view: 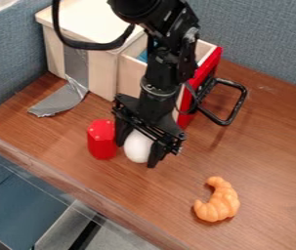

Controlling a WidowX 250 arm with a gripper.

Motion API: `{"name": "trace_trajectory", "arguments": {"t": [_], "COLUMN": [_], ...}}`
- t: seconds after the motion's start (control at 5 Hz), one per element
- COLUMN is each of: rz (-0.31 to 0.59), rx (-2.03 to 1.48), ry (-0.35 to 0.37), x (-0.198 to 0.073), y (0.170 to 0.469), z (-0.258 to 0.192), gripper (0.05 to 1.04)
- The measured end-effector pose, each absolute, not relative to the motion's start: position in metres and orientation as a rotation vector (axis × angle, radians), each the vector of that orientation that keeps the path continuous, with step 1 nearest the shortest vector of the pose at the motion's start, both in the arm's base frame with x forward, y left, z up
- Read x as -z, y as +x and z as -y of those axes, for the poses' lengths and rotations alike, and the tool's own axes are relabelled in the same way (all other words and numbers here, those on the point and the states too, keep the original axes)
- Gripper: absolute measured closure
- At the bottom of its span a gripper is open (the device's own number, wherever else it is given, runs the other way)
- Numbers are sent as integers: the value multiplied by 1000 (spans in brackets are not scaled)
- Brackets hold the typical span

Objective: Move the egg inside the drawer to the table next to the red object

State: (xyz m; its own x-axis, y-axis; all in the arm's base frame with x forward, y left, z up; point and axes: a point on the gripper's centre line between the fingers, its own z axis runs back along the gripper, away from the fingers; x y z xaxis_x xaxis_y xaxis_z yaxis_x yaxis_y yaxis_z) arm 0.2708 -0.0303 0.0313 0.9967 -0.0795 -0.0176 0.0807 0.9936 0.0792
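Note:
My gripper [137, 153] hangs over the table [261, 146] left of centre, with the white egg [137, 145] held between its two fingers. The egg is low, at or just above the tabletop; I cannot tell whether it touches it. Directly left of the egg stands the red object [102, 139], with my left finger between the two. Behind the arm, the wooden drawer [131, 73] is pulled out, its red front facing right. The arm covers much of the drawer's inside, where a bit of blue shows.
An orange croissant-shaped toy [217, 200] lies at the front right. The drawer's black handle [234, 105] juts out to the right. Grey tape [62, 100] runs from the wooden cabinet [98, 73] onto the table. The table's front edge [65, 178] slants across the lower left.

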Motion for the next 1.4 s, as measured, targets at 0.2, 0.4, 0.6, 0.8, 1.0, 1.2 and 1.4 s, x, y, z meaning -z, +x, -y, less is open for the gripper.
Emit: {"name": "trace_trajectory", "arguments": {"t": [0.2, 0.4, 0.6, 0.8, 1.0, 1.2, 1.4], "rz": [-49, -70, -75, -82, -89, -75, -19], "rx": [41, 26, 31, 44, 50, 78, 122], "ry": [96, 92, 82, 75, 77, 77, 66], "x": [-23, -20, -16, -16, -16, -27, -53], "y": [264, 258, 256, 255, 254, 255, 263], "z": [21, 19, 19, 20, 20, 19, 22], "gripper": [234, 234, 179, 75, 80, 84, 84]}}
